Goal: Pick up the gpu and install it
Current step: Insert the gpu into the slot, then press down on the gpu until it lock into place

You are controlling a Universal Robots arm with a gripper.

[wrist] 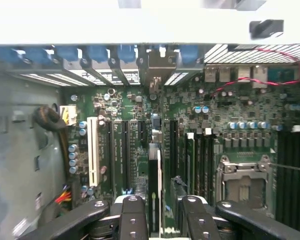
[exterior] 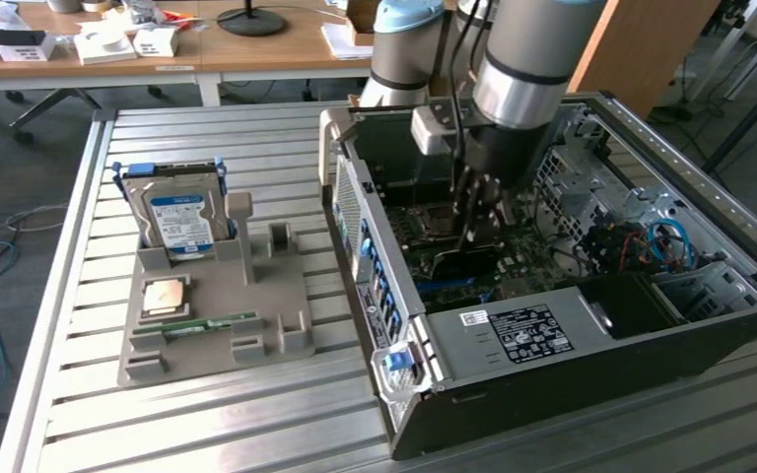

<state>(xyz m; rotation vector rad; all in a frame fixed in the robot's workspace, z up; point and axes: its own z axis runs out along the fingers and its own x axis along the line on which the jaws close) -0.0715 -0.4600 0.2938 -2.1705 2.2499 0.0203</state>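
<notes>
The pincer (wrist: 160, 212) is down inside the open computer case (exterior: 589, 345), part open around the gpu (wrist: 155, 185), which stands edge-on in its motherboard (wrist: 230, 110) slot. The case sits toward the slatted surface's (exterior: 221, 414) edge at the exterior view's right.
</notes>
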